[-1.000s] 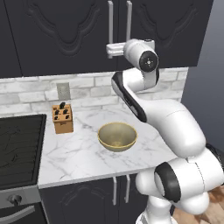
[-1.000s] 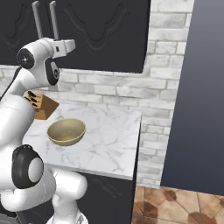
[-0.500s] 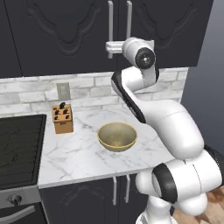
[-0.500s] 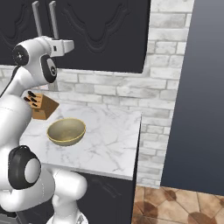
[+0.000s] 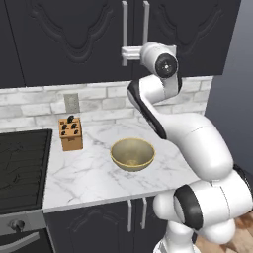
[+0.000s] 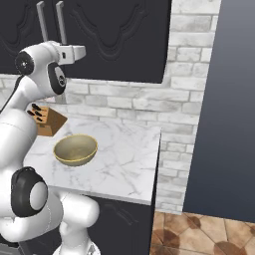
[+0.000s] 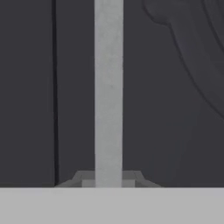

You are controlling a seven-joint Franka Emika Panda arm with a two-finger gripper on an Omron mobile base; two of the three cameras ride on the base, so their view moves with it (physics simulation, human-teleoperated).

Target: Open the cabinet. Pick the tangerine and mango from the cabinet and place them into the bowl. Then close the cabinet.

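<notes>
Since the earlier frames the hand had edged closer to the doors and its jaws had clenched on a handle. From the left base, the gripper (image 5: 126,53) gripped the right of two silver handles (image 5: 124,24) on the closed cabinet (image 5: 74,39), above the bowl (image 5: 132,154) beside the knife block (image 5: 70,134). From the right base, the bowl (image 6: 75,149) sat on the counter (image 6: 127,164). Through the hand camera, the handle (image 7: 108,87) ran upright just right of the door seam.

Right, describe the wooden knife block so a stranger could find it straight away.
Start at the white marble counter below the dark charcoal wall cabinet. Near the back, by the grey brick wall, right of the black stovetop, stands the small tan wooden knife block. Unlike the round tan-gold bowl beside it, it is boxy, with dark handles on top.
</notes>
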